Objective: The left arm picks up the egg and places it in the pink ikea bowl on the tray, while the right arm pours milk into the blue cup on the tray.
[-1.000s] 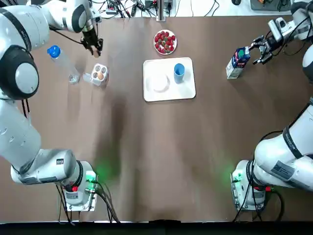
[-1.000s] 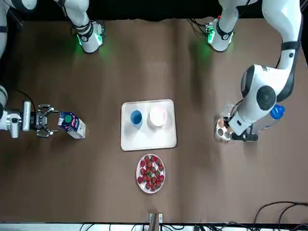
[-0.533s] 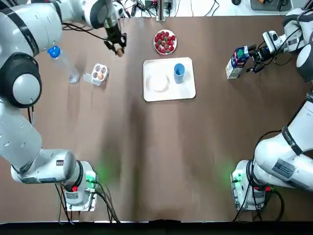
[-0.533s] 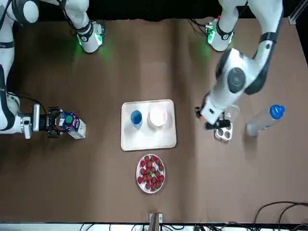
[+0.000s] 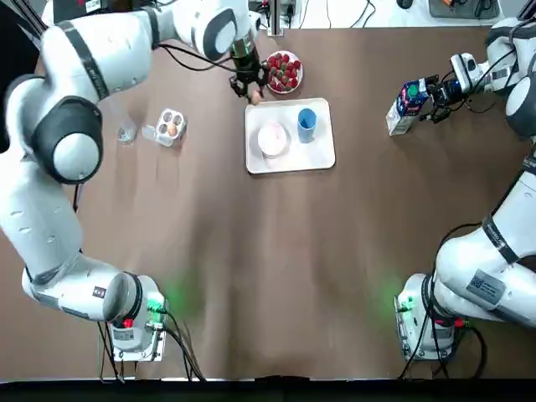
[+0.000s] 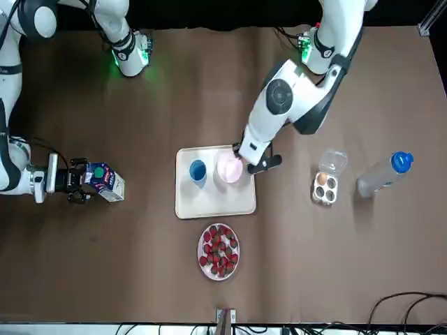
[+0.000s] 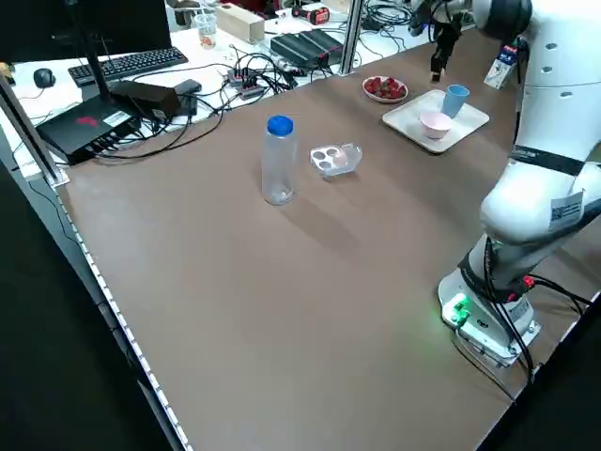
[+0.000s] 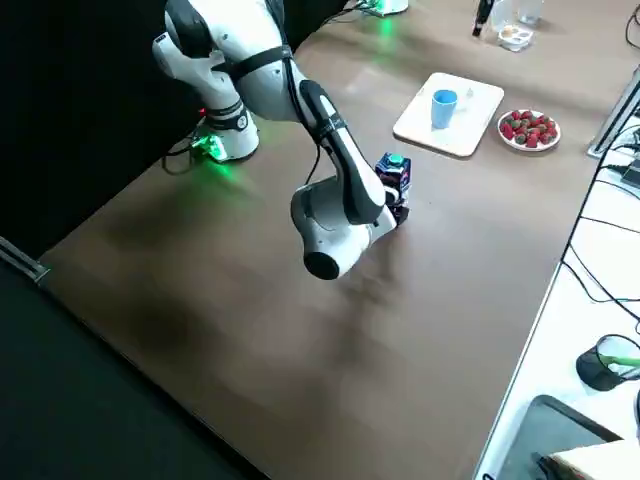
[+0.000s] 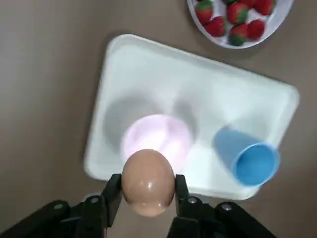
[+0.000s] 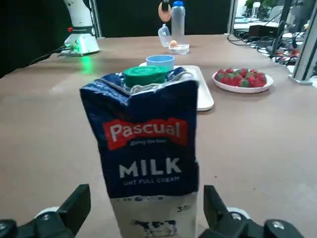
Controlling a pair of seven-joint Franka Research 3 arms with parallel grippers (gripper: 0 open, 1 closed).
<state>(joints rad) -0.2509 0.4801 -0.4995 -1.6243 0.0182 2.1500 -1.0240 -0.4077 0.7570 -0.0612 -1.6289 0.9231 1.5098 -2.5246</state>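
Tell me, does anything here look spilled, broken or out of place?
Nothing is spilled or knocked over. The one scruffy thing is the milk carton: its top is crumpled around the green cap. The egg in the left gripper is intact, and the bottle stands upright.

I watched over a wide brown table (image 7: 235,310) under even light. Along its far edge ran a white bench (image 7: 28,94) carrying a keyboard (image 7: 127,63), a mouse (image 7: 44,78), black boxes (image 7: 89,127) and loose cables (image 7: 263,75). A metal post (image 7: 352,36) stood there. On the opposite side, the room lay dark.
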